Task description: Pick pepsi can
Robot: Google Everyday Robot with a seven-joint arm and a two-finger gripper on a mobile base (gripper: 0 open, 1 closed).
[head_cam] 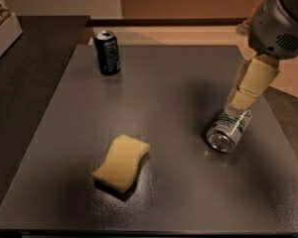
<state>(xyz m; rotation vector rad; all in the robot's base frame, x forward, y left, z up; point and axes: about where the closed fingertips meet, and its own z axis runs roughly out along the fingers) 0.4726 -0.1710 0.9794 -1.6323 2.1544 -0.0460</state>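
My end effector point(237, 104), now open, hangs at the right over the silver can point(228, 130); the upright pepsi can point(108, 52) stands far left.

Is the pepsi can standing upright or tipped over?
Upright: the pepsi can stands on its base, silver top up. The gripper hangs over the lying silver can.

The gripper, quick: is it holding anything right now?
The gripper hangs at right, just above the tipped silver can; it is open, holding nothing. The pepsi can stands apart, far left.
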